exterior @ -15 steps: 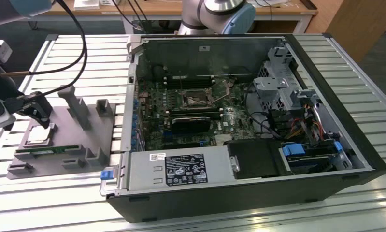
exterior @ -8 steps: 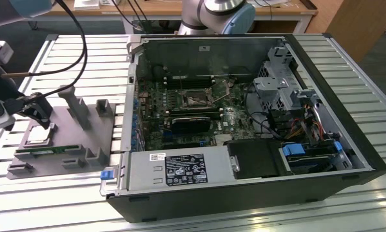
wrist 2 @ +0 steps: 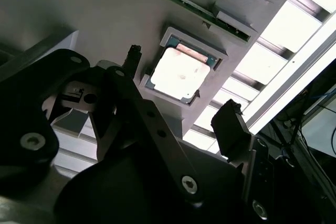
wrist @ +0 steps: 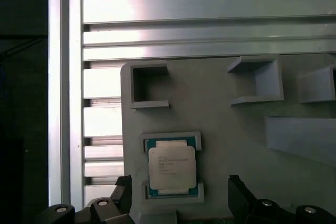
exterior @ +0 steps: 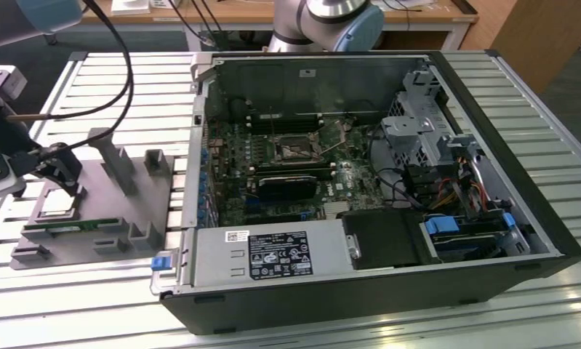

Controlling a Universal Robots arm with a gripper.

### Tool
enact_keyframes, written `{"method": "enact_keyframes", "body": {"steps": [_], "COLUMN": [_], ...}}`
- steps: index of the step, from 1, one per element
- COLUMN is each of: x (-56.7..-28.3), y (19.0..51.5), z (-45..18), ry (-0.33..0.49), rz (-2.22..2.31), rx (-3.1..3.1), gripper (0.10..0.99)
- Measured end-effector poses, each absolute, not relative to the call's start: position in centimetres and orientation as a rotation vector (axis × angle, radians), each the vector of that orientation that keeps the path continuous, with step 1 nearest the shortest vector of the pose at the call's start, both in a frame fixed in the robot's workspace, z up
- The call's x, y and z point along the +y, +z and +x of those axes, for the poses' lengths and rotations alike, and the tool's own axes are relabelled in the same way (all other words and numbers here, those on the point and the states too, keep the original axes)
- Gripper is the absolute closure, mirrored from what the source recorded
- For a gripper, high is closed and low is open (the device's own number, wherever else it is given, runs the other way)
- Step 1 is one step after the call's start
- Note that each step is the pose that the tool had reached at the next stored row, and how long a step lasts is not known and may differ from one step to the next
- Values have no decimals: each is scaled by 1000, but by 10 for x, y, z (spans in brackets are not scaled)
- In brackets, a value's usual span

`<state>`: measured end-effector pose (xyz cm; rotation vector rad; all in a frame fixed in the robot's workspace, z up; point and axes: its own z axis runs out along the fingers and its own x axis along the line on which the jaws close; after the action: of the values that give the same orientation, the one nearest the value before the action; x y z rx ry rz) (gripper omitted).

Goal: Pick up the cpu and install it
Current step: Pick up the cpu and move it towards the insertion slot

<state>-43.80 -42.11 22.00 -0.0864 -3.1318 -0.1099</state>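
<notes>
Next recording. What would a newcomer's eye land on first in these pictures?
The big open computer case lying on the slatted table, its motherboard exposed, dominates the exterior view. In both wrist views the shiny cpu sits in a pocket of the grey holder, with the hand open, a finger on each side of it, not touching.

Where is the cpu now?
In the first wrist view the cpu lies in its recess on the grey holder, under the gripper, jaws open; the holder sits at the exterior view's left, beside the computer case.
</notes>
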Motion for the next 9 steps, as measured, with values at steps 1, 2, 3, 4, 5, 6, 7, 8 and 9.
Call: {"method": "enact_keyframes", "body": {"steps": [1,2,3,4,5,6,7,8,9], "x": [-421,-421,-421,-421,-421,-421,-421,-421,-421], "y": [219,218,216,215,215,214,214,213,213], "z": [-438,-438,-438,-438,-438,-438,-438,-438,-438], "ry": [-110,-110,-111,-111,-111,-111,-111,-111,-111], "rz": [-87,-87,-87,-87,-87,-87,-87,-87,-87], "rx": [-3132,-3132,-3132,-3132,-3132,-3132,-3132,-3132,-3132], "gripper": [267,267,267,267,267,267,267,267,267]}}
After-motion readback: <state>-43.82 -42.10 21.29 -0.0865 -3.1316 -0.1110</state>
